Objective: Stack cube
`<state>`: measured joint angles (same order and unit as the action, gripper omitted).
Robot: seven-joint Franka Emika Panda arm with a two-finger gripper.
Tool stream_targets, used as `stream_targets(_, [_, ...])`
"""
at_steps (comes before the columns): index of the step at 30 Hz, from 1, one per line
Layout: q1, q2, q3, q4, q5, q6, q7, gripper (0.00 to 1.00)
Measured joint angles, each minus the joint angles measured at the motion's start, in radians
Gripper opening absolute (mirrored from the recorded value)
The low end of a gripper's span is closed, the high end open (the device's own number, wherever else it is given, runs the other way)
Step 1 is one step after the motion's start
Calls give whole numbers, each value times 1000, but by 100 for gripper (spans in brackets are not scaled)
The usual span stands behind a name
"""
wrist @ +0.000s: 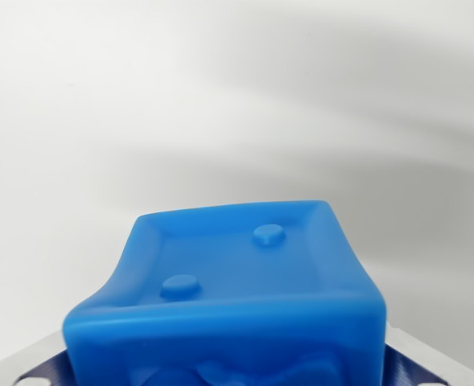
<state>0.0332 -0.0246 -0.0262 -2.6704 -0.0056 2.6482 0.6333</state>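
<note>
a blue cube point(228, 297) fills the lower middle of the wrist view, very close to the camera and cut off by the bottom edge. its upper face is tilted toward the lens, slightly dished with a raised rim, and carries two small round studs, one near the wrist view's left front and one farther back toward the wrist view's right. the material looks soft and glossy, with rounded corners and edges that bow a little. the face nearest the camera shows some raised relief shapes at the very bottom of the picture, too cropped to make out. at both lower corners of the view, parts of the fingers point(35, 371) appear: pale grey metal edges with dark blue pads dotted with small holes, one at the wrist view's left and one at the wrist view's right, each lying right against a side of the cube. the cube sits between them, and the fingers seem clenched on it from both sides, though the actual contact lines are hidden by the cube's own bulk and the frame edge. behind the cube stretches a plain white surface point(237, 96), blurred and featureless apart from soft grey shadows running across the upper part and a darker band just behind the cube's far edge. whether the cube is resting on that surface or lifted off it cannot be told from this angle.
</note>
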Motion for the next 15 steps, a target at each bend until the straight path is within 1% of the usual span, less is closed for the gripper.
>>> stream_targets(6, [-14,-8,-17,-2,0,-6,-14,0])
stream_targets(15, [-32,-16,-39,-2,0,-15,-33,0])
